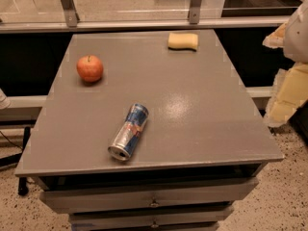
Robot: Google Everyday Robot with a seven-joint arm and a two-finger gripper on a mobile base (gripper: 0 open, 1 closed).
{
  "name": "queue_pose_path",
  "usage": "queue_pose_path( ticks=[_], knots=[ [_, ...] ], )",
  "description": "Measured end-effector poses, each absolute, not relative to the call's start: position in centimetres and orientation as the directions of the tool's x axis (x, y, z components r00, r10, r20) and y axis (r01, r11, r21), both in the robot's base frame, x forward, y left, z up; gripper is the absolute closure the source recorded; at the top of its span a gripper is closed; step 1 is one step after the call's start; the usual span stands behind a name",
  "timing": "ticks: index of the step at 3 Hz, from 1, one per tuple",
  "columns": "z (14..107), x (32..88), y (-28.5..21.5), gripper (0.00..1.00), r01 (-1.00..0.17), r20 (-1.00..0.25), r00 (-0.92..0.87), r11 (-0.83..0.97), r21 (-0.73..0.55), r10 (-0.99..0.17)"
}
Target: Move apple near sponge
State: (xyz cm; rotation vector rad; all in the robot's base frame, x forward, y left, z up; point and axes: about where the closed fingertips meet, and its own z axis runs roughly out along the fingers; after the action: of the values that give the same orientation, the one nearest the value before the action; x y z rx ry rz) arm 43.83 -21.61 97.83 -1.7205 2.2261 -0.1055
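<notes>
Apple (90, 68) left, sponge (183, 41) rear, pincer (285, 76) right

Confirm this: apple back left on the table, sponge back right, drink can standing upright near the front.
Not upright: the camera view shows the drink can lying on its side. The apple and sponge sit as stated; the gripper hangs beyond the right edge of the table.

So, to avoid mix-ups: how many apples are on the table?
1: the apple sits far left on the table, none visibly hidden. The gripper hangs beyond its right edge.
</notes>
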Motion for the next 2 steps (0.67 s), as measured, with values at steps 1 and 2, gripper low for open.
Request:
queue_pose_path(
  ticks=[1,2],
  knots=[
    [97.83,43.83,-21.61,0.00,-0.929,-0.209,-0.220,0.270,-0.254,-0.953],
    [97.83,44.01,-21.25,0.00,-0.928,-0.232,-0.215,0.272,-0.254,-0.949]
  ],
)
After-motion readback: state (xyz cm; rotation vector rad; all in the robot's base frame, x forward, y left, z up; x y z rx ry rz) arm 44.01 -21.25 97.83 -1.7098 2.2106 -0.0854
